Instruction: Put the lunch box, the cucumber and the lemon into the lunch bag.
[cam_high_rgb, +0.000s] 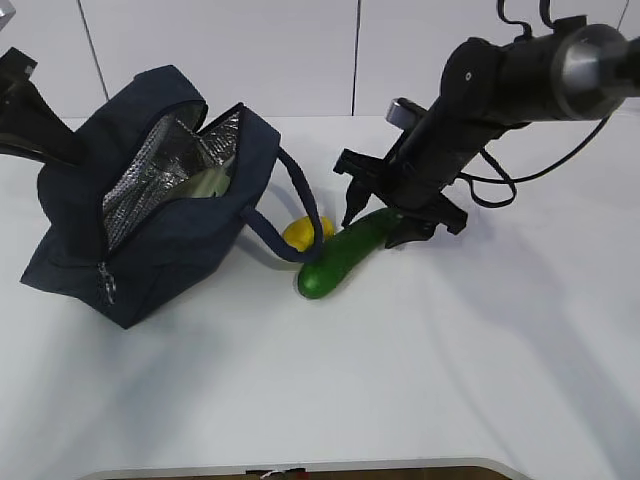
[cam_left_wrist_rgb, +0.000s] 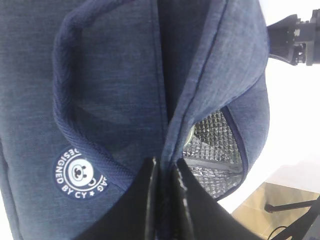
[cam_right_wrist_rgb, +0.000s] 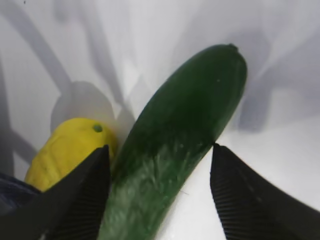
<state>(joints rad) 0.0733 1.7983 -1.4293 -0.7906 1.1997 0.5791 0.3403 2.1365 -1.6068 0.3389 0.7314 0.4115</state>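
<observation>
lunch bag (cam_high_rgb: 150, 230): dark navy fabric, lying tilted on the white table (cam_high_rgb: 450, 380) at the left, mouth unzipped and gaping toward the upper right, silver foil lining (cam_high_rgb: 150, 180) showing; a round white logo (cam_left_wrist_rgb: 80, 172) sits on its side in the left wrist view.
lunch box (cam_high_rgb: 207, 183): a pale green patch shows inside the bag's mouth; too little is visible to be sure of it.
cucumber (cam_high_rgb: 345, 258): dark green, lying on the table just right of the bag, slanting up to the right.
lemon (cam_high_rgb: 307, 232): yellow, touching the cucumber's left side, partly behind a loop handle (cam_high_rgb: 290, 210).
left gripper (cam_left_wrist_rgb: 165, 175): pinched shut on the bag's rim fabric at the opening.
right gripper (cam_right_wrist_rgb: 157, 170): jaws spread wide, one finger on each side of the cucumber, the left finger (cam_right_wrist_rgb: 85, 195) between lemon and cucumber; no squeeze visible.
</observation>
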